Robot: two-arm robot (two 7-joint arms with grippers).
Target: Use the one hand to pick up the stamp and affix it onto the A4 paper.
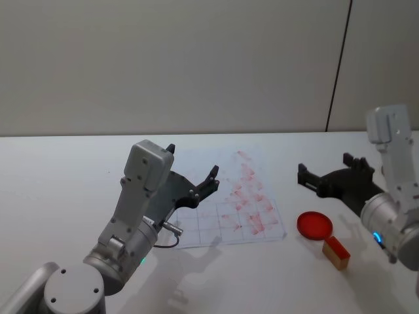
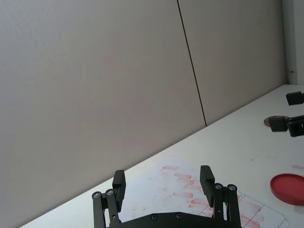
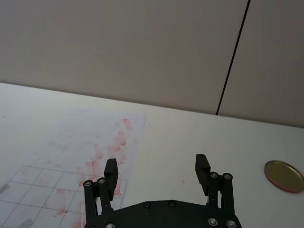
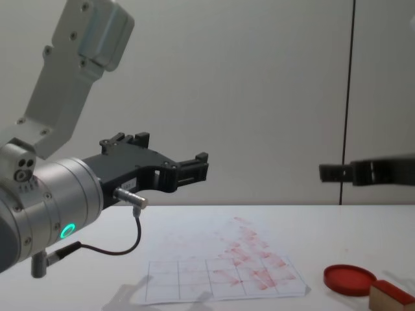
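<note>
Nearest to me in the head view, lower right of frame: the stamp [image 1: 336, 252] lies on the tabletop [image 1: 59, 170], tan block with a red face showing, untouched. It sits just beside the round red ink pad [image 1: 315, 225], at the pad's near right edge, so I judge it parked where re-inking is handy. In the chest view the same pair sits at the bottom right corner.

The right end effector [image 1: 325, 177] hangs above the tabletop, beyond the pad and stamp, fingers spread and holding nothing. It is the closer arm to the stamp, so I would use it for the pick; it needs to come back toward me and down.

Centre of frame: the A4 paper [image 1: 229, 203] lies flat, its near part printed with a grid, red stamp marks crowded toward its right side. The left squares look cleaner, a likely target.

The left end effector [image 1: 195, 177] hovers over the paper's left part, also released and empty. I judge it idle; it may shadow the target squares.

Farthest, in the right wrist view at right: a small brass-coloured disc [image 3: 283, 175] lies alone near the wall.
</note>
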